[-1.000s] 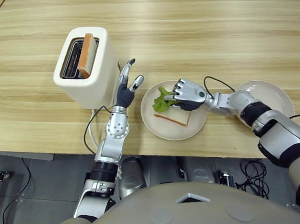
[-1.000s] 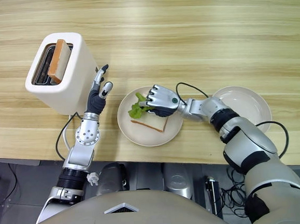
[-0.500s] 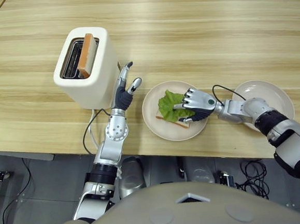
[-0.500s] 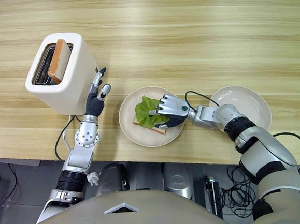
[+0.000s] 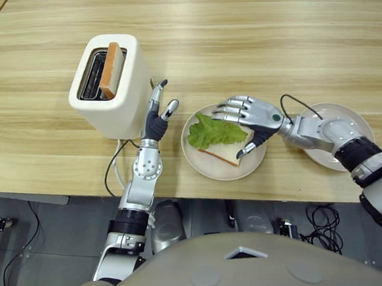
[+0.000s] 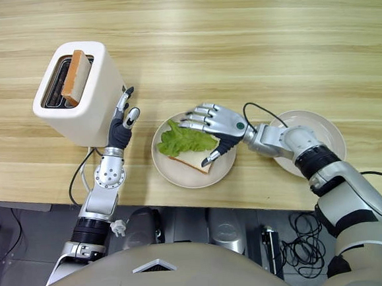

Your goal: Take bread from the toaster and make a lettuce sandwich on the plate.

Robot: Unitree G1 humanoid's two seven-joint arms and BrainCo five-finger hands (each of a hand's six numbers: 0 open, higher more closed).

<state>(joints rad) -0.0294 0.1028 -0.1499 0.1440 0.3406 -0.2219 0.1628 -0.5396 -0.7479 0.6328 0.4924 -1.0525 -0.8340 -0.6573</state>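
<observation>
Plate (image 5: 193, 155) taken as landmark, near the worktop (image 5: 249, 39) front edge. On it a base slice (image 5: 230, 154) is seen, with lettuce (image 5: 215, 132) laid over it. The leaf is skewed toward the plate's left and overhangs the slice there.

Right robot hand (image 5: 251, 114) is held over the plate's right side, fingers spread wide, nothing gripped. Its fingertips are over the leaf's right part; contact cannot be told.

Left robot hand (image 5: 157, 116) is just left of the plate, fingers straight, nothing held. It stands close against the toaster (image 5: 111, 96), which lies further left. One slice (image 5: 110, 70) stands upright in a slot.

Judged stage: lettuce placed, top slice not yet fetched.

Risks noted:
- The leaf may be dragged off the bread if the right robot hand is drawn back low.
- The toaster may be shoved or tipped if the slice is pulled at a slant.
- A top slice set on the off-centre leaf may slide leftward.
- A second plate (image 6: 321, 126), right of the landmark and under the right forearm, may be knocked.
</observation>
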